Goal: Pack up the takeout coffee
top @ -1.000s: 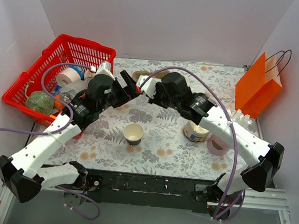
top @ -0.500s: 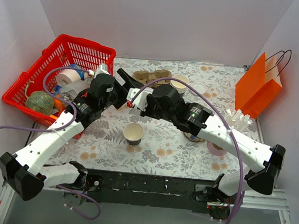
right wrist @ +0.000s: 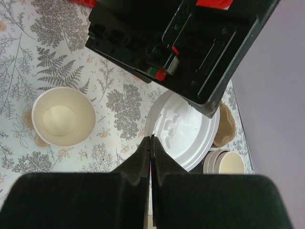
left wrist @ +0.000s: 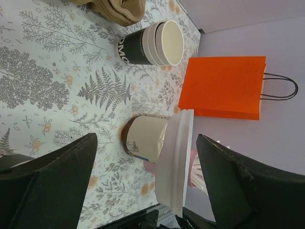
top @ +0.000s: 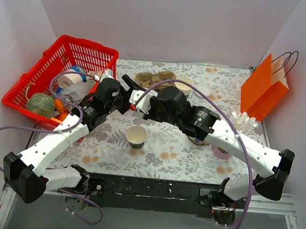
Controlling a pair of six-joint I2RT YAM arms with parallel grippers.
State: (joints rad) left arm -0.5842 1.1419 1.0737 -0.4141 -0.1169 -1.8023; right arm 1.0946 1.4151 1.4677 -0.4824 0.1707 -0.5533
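My right gripper (right wrist: pixel 151 138) is shut on the rim of a loose round white lid (right wrist: pixel 183 129) and holds it above the table. In the top view the lid (top: pixel 136 98) hangs between the two arms. My left gripper (left wrist: pixel 145 140) is open wide, with the lid (left wrist: pixel 174 162) edge-on between its fingers and touching neither. A lidless cream-and-dark paper cup (top: pixel 136 136) stands upright below them; it also shows in the right wrist view (right wrist: pixel 63 116). No lidded takeout coffee is in view.
A stack of dark cups (top: pixel 184 85), a brown pulp cup carrier (top: pixel 151 79) and a flat lid (top: pixel 203 89) lie at the back. An orange paper bag (top: pixel 264 87) stands far right. A red basket (top: pixel 89 49) is far left. A cream tub (left wrist: pixel 145 136) and pink roll (top: pixel 222 151) sit under my right arm.
My right gripper has carried the lid leftward, in between the left gripper's open fingers. The left arm has shifted a little to meet it. The lidless cup has not moved.
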